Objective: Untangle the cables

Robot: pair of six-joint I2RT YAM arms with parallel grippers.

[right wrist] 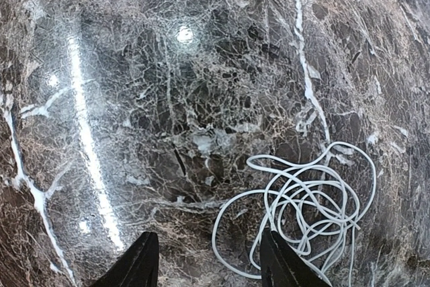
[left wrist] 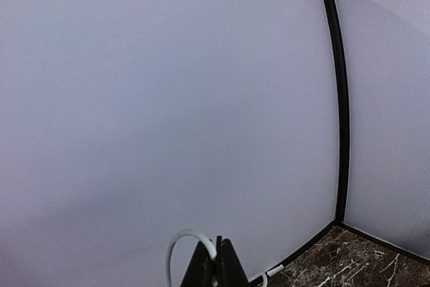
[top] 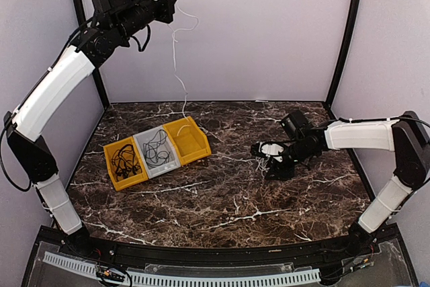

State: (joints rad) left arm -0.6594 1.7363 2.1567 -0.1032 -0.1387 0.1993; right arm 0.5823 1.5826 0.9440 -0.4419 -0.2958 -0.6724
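A white cable (top: 176, 52) hangs from my raised left gripper (top: 171, 2) down to the right yellow bin (top: 195, 144). In the left wrist view, that gripper (left wrist: 216, 261) is shut on a loop of the white cable (left wrist: 180, 241). A loose tangle of white cable (right wrist: 312, 210) lies on the marble table. My right gripper (right wrist: 209, 267) hovers low over it, open, with the tangle mostly beyond its right finger (right wrist: 285, 265). From above, the right gripper (top: 263, 156) sits at the table's right of centre. Black cables (top: 123, 160) fill the left yellow bin, and a dark cable (top: 158, 148) lies in the grey bin.
Three bins stand in a row left of centre: a yellow bin (top: 112, 178), a grey bin (top: 144, 140) and a second yellow one. Grey walls with black frame posts (top: 344, 31) close in the dark marble table (top: 222, 206).
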